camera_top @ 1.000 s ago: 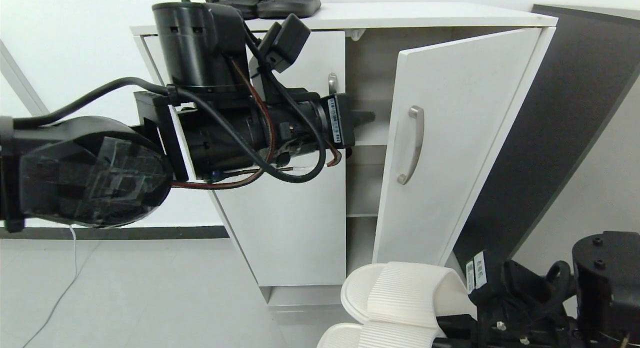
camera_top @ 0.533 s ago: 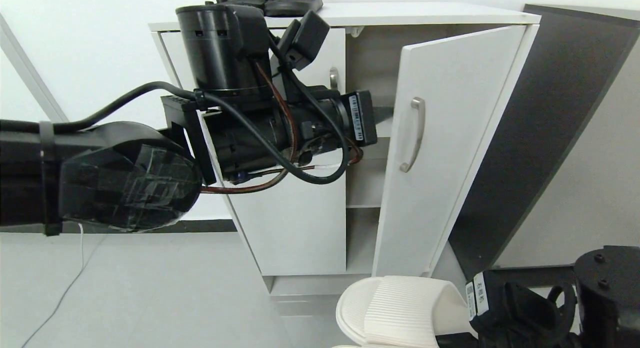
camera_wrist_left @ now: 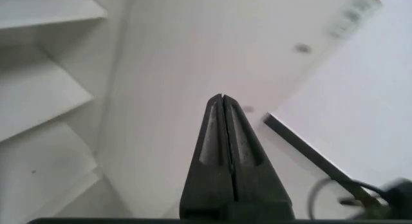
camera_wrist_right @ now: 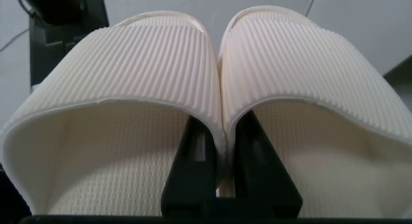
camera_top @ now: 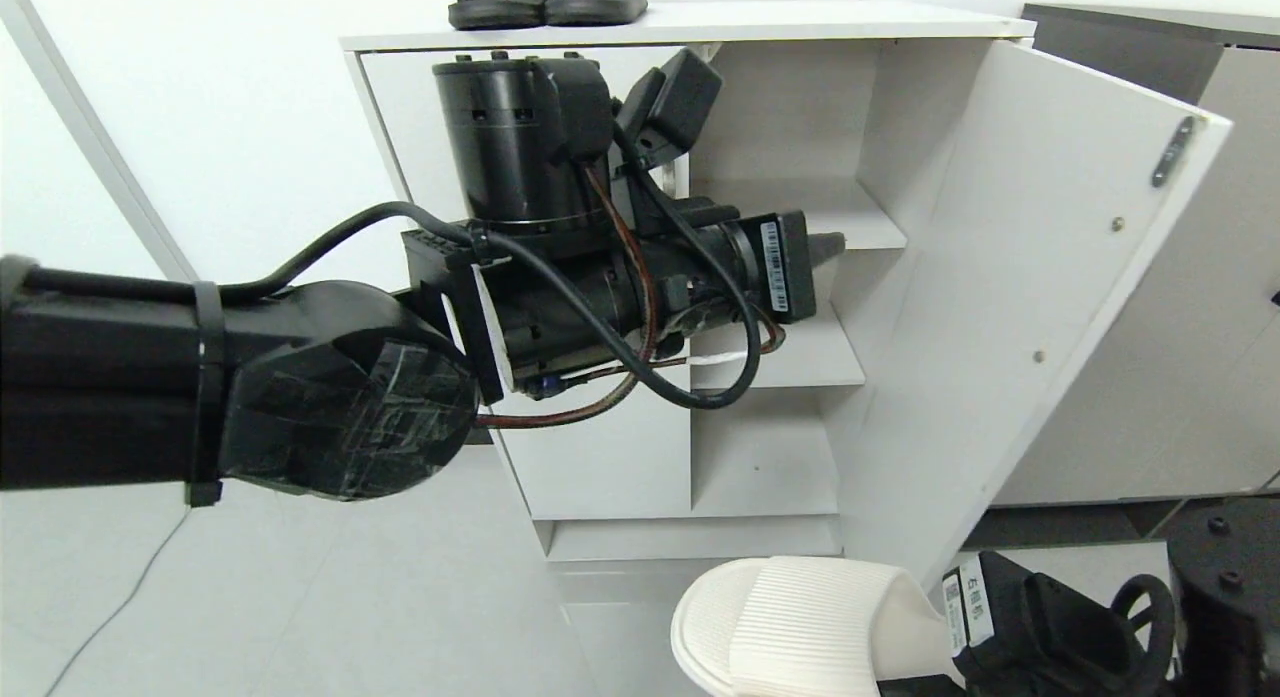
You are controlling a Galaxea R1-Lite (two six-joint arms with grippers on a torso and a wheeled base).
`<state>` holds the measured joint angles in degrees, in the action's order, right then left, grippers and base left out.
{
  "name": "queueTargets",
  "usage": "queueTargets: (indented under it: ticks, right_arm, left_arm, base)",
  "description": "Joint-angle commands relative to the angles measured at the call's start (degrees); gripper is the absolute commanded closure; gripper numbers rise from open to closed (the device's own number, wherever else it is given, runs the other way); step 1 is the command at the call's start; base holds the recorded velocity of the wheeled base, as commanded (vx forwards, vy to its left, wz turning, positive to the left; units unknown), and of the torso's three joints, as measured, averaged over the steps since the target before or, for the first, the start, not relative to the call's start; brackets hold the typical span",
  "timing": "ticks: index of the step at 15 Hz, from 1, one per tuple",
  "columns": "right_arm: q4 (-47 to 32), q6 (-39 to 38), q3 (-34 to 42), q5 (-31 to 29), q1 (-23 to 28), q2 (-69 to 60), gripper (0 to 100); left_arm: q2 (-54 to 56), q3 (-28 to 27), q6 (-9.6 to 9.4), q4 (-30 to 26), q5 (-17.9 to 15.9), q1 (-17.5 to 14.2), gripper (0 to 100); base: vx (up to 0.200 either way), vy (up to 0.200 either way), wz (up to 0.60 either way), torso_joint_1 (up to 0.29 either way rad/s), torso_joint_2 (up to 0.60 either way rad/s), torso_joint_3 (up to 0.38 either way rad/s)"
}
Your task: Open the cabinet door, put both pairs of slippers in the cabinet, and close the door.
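Two pairs of slippers are awaiting stowage. The white pair (camera_top: 800, 622) is being held low in front of the cabinet (camera_top: 800, 22), just below the bottom corner of the open right door (camera_top: 1030, 307). The right gripper (camera_wrist_right: 222, 156) is clamping the two touching inner side walls together. One grasp is therefore carrying both slippers, with the toes pointing away from the wrist. The dark pair (camera_top: 545, 2) is sitting side by side on the cabinet top and is not yet stowed.

The left gripper (camera_wrist_left: 222, 98) is pressed fully closed on nothing. It is positioned in the open right bay, level with the gap between the upper shelf (camera_top: 800, 212) and the middle shelf (camera_top: 800, 357). It is pointing toward the inner face of the door. Closed fingers probably suit pushing a panel better than gripping it. Contact with the door cannot be confirmed. The door is standing wide open, exposing three bare compartments. The bottom compartment (camera_top: 760, 467) appears to be the nearest to the held pair. The left door (camera_top: 600, 467) is closed.

The cabinet is standing on a pale grey floor (camera_top: 400, 617) against a white wall (camera_top: 220, 127). A thin cable (camera_top: 100, 617) is lying across the floor, well apart from the cabinet. A grey unit (camera_top: 1180, 377) is standing just beside the cabinet, behind the open door.
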<state>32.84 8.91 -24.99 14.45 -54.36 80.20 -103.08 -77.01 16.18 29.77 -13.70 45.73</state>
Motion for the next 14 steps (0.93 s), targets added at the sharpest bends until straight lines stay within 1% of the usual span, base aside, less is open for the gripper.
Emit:
queueTargets:
  ticks: [1,3,4,5,6,7,8,9,10,11,12,13,14]
  right_arm:
    - [0.12,-0.30,-0.50,-0.12,0.31,0.57,100]
    - [0.38,-0.56,-1.38,-0.38,1.89,1.27,100]
    - [0.38,-0.56,-1.64,-0.47,2.68,1.89,100]
    - [0.38,-0.56,-2.08,-0.73,3.91,2.68,100]
    - [0.38,-0.83,-2.78,-2.93,5.31,3.56,100]
    - [0.47,-2.14,-4.36,-6.89,6.11,5.14,100]
    - [0.47,-4.78,-6.91,-11.98,6.19,7.43,100]
    - [0.64,-6.98,-8.94,-15.59,6.19,9.18,100]
    - [1.88,-11.02,-12.19,-20.16,6.19,11.64,100]
    - [2.49,-12.95,-13.77,-21.92,6.11,12.70,100]
    - [3.02,-16.21,-17.28,-27.01,6.11,15.34,100]
    - [3.02,-16.91,-19.04,-30.00,6.19,16.57,100]
    - [3.02,-17.61,-21.68,-34.40,6.28,18.59,100]
  left_arm:
    - [1.13,0.37,-0.18,0.20,0.61,-1.17,100]
    - [4.47,1.25,-0.36,-0.50,4.74,-1.52,100]
    - [7.02,2.65,-0.36,-0.94,7.11,-1.87,100]
    - [11.15,5.29,-0.36,-2.61,9.66,-2.66,100]
    - [16.78,8.45,-0.36,-6.04,11.59,-3.98,100]
    - [22.40,10.21,-0.53,-10.79,13.00,-6.18,100]
    - [28.99,11.35,-0.97,-17.03,14.93,-8.90,100]
    - [33.65,12.32,-1.50,-21.51,16.87,-10.92,100]
    - [40.86,14.34,-2.38,-27.92,19.42,-13.82,100]
    - [44.64,15.75,-2.73,-30.91,20.73,-15.05,100]
    - [53.16,19.70,-4.58,-35.57,25.48,-17.34,100]
    - [57.03,21.90,-5.19,-36.01,28.38,-19.54,100]
    - [62.04,25.50,-6.16,-36.10,32.07,-25.60,100]
  base:
    - [0.000,0.000,0.00,0.000,0.00,0.000]
    - [0.000,0.000,0.00,0.000,0.00,0.000]
    - [0.000,0.000,0.00,0.000,0.00,0.000]
    - [0.000,0.000,0.00,0.000,0.00,0.000]
    - [0.000,0.000,0.00,0.000,0.00,0.000]
    - [0.000,0.000,0.00,0.000,0.00,0.000]
    - [0.000,0.000,0.00,0.000,0.00,0.000]
    - [0.000,0.000,0.00,0.000,0.00,0.000]
    - [0.000,0.000,0.00,0.000,0.00,0.000]
    - [0.000,0.000,0.00,0.000,0.00,0.000]
    - [0.000,0.000,0.00,0.000,0.00,0.000]
    - [0.000,0.000,0.00,0.000,0.00,0.000]
    - [0.000,0.000,0.00,0.000,0.00,0.000]
